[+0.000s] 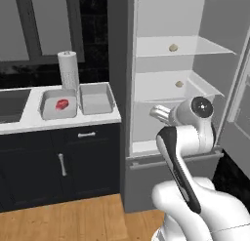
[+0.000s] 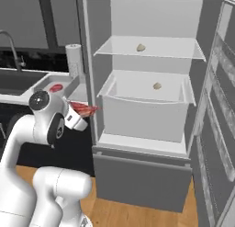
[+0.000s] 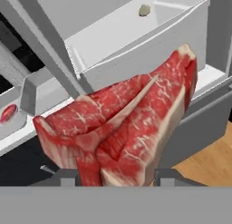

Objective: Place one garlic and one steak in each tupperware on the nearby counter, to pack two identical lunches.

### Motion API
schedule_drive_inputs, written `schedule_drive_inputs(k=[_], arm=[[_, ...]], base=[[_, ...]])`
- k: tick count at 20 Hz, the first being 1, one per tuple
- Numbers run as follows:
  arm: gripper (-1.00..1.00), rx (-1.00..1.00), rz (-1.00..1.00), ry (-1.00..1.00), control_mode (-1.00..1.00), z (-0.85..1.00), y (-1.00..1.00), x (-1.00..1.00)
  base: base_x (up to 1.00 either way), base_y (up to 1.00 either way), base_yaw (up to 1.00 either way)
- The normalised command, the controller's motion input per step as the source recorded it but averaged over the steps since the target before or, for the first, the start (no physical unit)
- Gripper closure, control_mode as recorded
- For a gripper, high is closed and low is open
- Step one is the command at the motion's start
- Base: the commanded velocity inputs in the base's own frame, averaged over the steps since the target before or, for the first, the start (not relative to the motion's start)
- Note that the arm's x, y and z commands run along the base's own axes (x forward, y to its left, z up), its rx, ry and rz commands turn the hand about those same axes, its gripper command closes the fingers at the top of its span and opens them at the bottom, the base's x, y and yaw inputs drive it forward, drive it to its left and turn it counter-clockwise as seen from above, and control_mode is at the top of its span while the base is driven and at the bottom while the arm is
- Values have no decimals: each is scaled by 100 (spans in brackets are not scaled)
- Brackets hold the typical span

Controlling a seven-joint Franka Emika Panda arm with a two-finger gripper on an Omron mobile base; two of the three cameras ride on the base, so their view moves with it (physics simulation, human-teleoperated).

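Observation:
My gripper [image 3: 113, 177] is shut on a raw red steak [image 3: 127, 123], held in the air in front of the open fridge; the steak [image 2: 84, 109] sticks out from the hand toward the fridge. On the white counter [image 1: 19, 123] stand two grey tupperware tubs side by side. The left tupperware [image 1: 46, 108] holds another steak [image 1: 62, 104]. The right tupperware [image 1: 96, 99] is bare inside. One garlic [image 1: 173, 48] lies on the fridge's upper shelf. A second garlic [image 1: 179, 84] lies in the drawer [image 2: 142, 113] below.
A paper-towel roll [image 1: 68, 69] stands behind the tubs. A dark sink [image 1: 12, 104] with a faucet [image 2: 11, 44] lies further left. The fridge door [image 2: 215, 129] hangs open on the right. Navy cabinets [image 1: 63, 162] and a wood floor lie below.

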Motion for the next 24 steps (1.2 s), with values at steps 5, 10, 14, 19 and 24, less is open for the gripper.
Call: schedule_drive_inputs(k=[5,10,14,19,24], arm=[[100,0,0,0,100,0,0,0],[100,0,0,0,100,0,0,0],[100,0,0,0,100,0,0,0],[100,0,0,0,100,0,0,0],[100,-2,0,12,-100,-23,-3,40]], base=[[14,100,3],[86,80,-8],[100,0,-37],[100,3,-10],[60,3,-1]])
